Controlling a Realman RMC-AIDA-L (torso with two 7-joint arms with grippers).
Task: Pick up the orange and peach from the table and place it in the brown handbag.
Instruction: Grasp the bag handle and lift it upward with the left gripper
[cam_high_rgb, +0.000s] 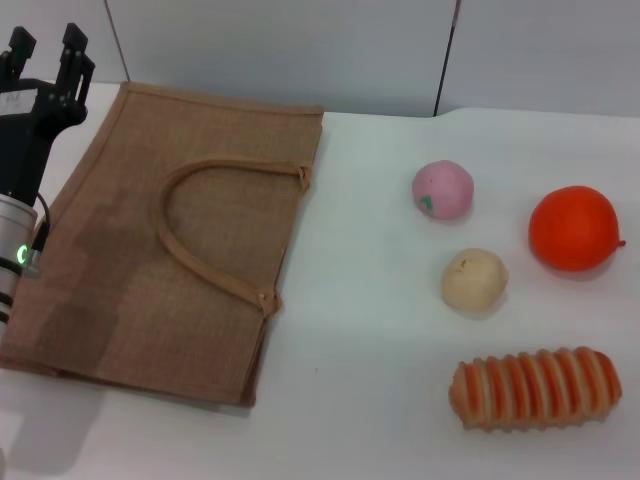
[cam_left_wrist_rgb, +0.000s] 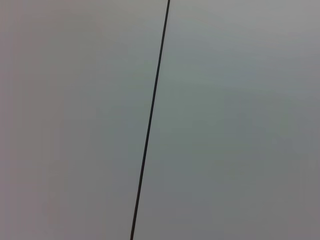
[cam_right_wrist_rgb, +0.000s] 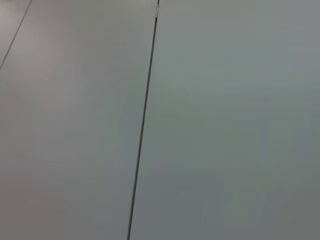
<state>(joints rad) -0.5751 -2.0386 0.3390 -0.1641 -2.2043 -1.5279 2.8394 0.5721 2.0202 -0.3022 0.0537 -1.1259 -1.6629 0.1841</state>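
Handbag: the brown handbag (cam_high_rgb: 170, 265) lies flat at left of frame on the white table (cam_high_rgb: 380, 400), handles on top.
Orange: the orange (cam_high_rgb: 573, 228) sits at the right edge.
Peach: the peach (cam_high_rgb: 443, 189) sits upper centre-right, above a beige ball (cam_high_rgb: 474, 279).
Loaf: a striped loaf (cam_high_rgb: 535, 389) lies lower right.
Left gripper: the left gripper (cam_high_rgb: 48, 50), upper left corner, fingers spread, holding nothing.
Right gripper: out of sight.

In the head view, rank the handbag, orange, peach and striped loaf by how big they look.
1. brown handbag
2. striped loaf, though it lies nearer the camera
3. orange
4. peach
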